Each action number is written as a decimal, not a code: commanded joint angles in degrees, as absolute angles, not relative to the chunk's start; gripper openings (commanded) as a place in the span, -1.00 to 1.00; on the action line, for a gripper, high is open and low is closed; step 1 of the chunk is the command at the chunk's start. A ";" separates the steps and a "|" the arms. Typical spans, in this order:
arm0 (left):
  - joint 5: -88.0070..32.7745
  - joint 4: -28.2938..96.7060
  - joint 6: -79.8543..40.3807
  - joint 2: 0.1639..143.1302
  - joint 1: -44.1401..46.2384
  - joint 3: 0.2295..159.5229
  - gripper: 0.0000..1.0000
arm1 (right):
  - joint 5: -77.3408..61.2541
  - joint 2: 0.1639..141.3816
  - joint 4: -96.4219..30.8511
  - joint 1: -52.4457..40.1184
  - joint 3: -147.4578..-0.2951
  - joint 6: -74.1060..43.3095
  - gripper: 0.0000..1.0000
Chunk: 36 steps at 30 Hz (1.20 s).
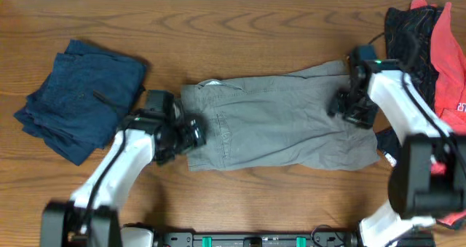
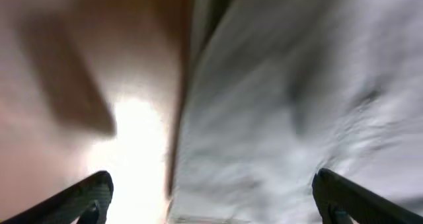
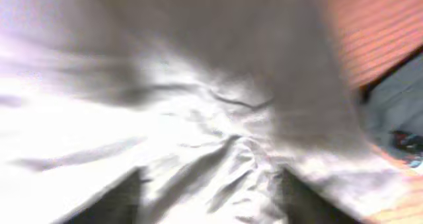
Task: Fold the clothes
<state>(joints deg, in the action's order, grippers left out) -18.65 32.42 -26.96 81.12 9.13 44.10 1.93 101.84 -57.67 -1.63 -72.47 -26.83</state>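
The grey-taupe shorts point(image 1: 277, 123) lie flat across the middle of the wooden table, waistband to the left. My left gripper point(image 1: 191, 132) is open at the waistband's left edge; in the left wrist view its fingers point(image 2: 211, 201) straddle the edge of the grey cloth point(image 2: 297, 105). My right gripper point(image 1: 351, 108) is open over the leg end on the right; in the right wrist view its fingers point(image 3: 211, 197) straddle wrinkled grey cloth point(image 3: 198, 118). Both wrist views are blurred.
A folded navy garment point(image 1: 80, 97) lies at the left. A black-patterned garment point(image 1: 404, 32) and a red one point(image 1: 448, 57) are heaped at the far right, behind my right arm. The bare wooden table point(image 1: 255, 28) runs along the back.
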 commanded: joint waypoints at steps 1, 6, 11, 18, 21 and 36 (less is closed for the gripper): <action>-11.77 26.85 -25.96 78.04 9.02 44.60 0.96 | 2.35 96.97 -55.75 -1.52 -72.79 -26.61 0.92; -11.92 13.19 -26.15 80.86 9.04 44.58 0.95 | 1.67 95.15 -50.96 -1.28 -72.79 -23.97 0.91; -11.90 1.19 -25.91 87.50 9.04 44.60 0.96 | -3.49 95.37 -50.35 -1.10 -72.79 -23.97 0.87; -11.97 -6.24 -25.96 94.26 9.04 44.60 0.41 | -3.79 95.37 -50.94 -1.10 -72.79 -23.97 0.78; -12.69 -5.21 -25.98 93.27 8.88 44.60 -0.76 | -2.72 95.46 -50.06 -1.08 -72.77 -23.99 0.66; -18.37 17.30 -28.60 80.73 7.79 44.58 -0.88 | -14.79 106.80 -35.57 -1.15 -72.77 -31.83 0.56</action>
<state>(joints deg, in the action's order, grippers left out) -18.04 14.15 -28.47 80.07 8.21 44.56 -9.96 104.16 -36.88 -1.30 -72.60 -27.31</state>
